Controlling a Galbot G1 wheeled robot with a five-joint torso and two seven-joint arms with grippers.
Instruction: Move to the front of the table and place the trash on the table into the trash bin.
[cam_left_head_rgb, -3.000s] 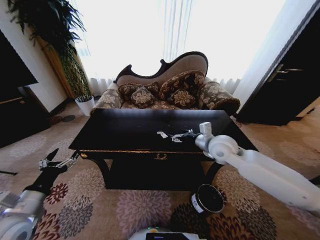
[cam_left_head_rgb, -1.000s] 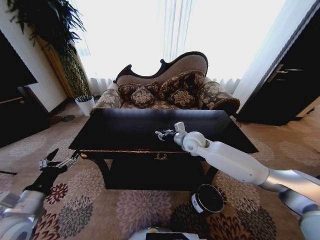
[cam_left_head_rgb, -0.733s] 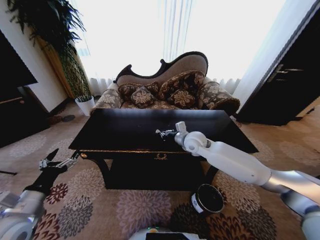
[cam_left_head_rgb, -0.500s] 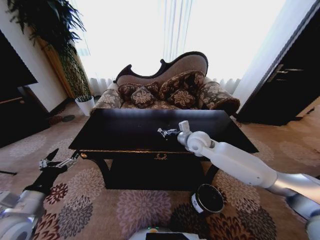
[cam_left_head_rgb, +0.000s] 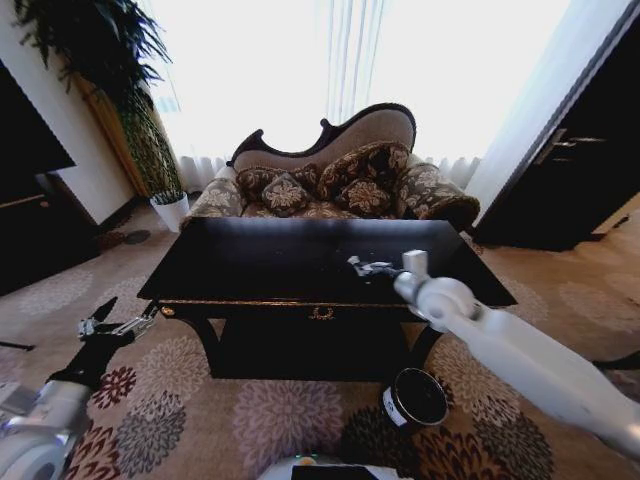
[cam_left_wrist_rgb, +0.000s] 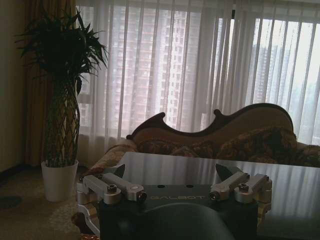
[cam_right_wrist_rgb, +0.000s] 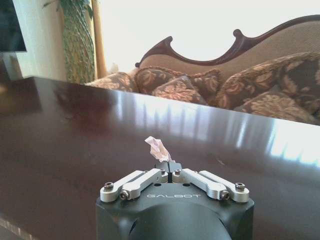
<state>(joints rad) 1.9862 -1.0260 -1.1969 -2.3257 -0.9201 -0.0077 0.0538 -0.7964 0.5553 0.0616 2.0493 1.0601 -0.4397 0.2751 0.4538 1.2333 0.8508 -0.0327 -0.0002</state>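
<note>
Right wrist view, right gripper (cam_right_wrist_rgb: 168, 165) pinching one paper scrap (cam_right_wrist_rgb: 157, 148)

Place: furnished sitting room, home or hotel suite
Seating: carved sofa (cam_left_head_rgb: 335, 170) with patterned cushions
Floor: floral carpet (cam_left_head_rgb: 250, 420)
Window: sheer curtains (cam_left_head_rgb: 330, 60), high-rises beyond
Greenery: tall potted plant (cam_left_wrist_rgb: 62, 100)

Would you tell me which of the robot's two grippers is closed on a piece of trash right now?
The right gripper, above the table, is shut on a small white paper scrap. The left gripper is open and holds nothing.
</note>
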